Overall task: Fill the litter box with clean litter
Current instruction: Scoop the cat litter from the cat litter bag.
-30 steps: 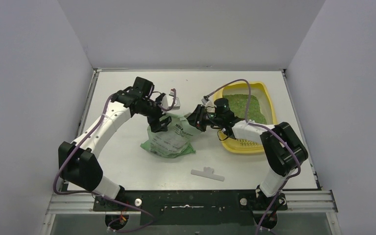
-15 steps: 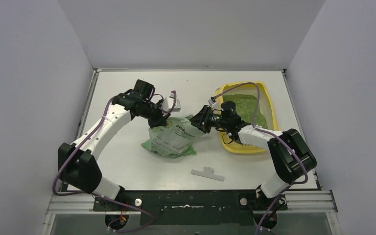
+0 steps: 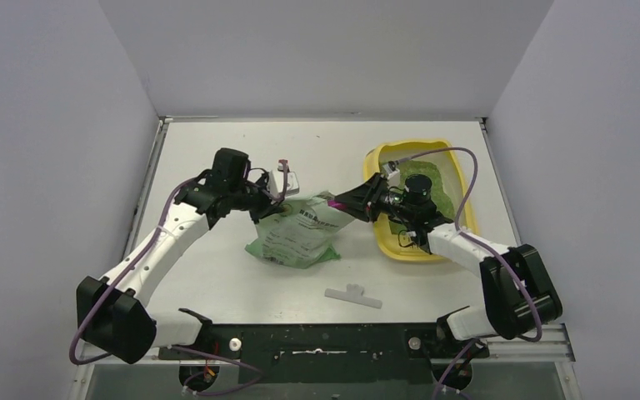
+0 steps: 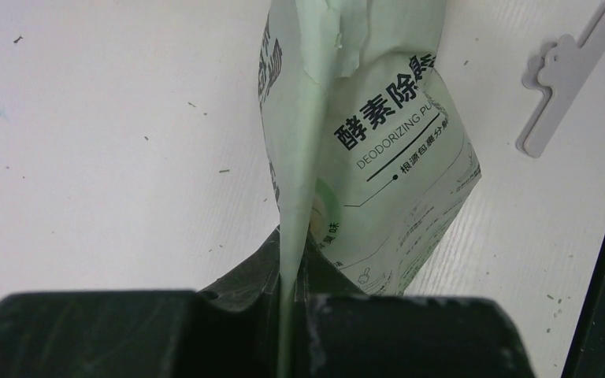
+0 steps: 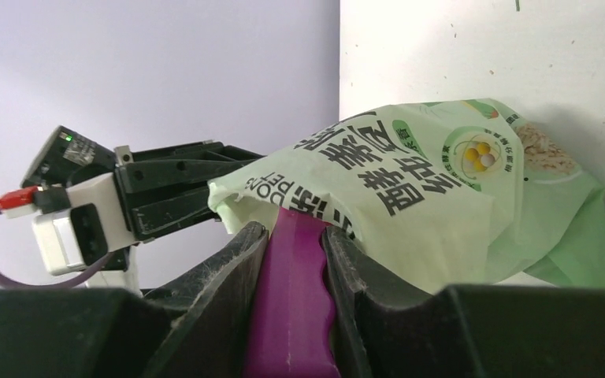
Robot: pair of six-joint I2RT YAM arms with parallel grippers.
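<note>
left gripper (image 4: 287, 285) pinched tight on the green bag's (image 3: 298, 235) top edge. right gripper (image 5: 293, 236) clamps the magenta scoop (image 5: 291, 315), whose bowl is hidden inside the bag mouth. litter box (image 3: 406, 247) at far right holds clean litter (image 3: 444, 187), partly behind the right arm.

The white table (image 3: 217, 150) carries three things. The yellow litter box (image 3: 404, 249) sits flat on the right side, toward the far edge. A green printed bag (image 3: 300, 237) rests its lower end near the middle (its top is lifted off the surface), just left of the box. A flat white plastic piece (image 3: 353, 295) lies alone nearer the front edge. Small dark specks (image 4: 224, 170) dot the surface around the bag.
</note>
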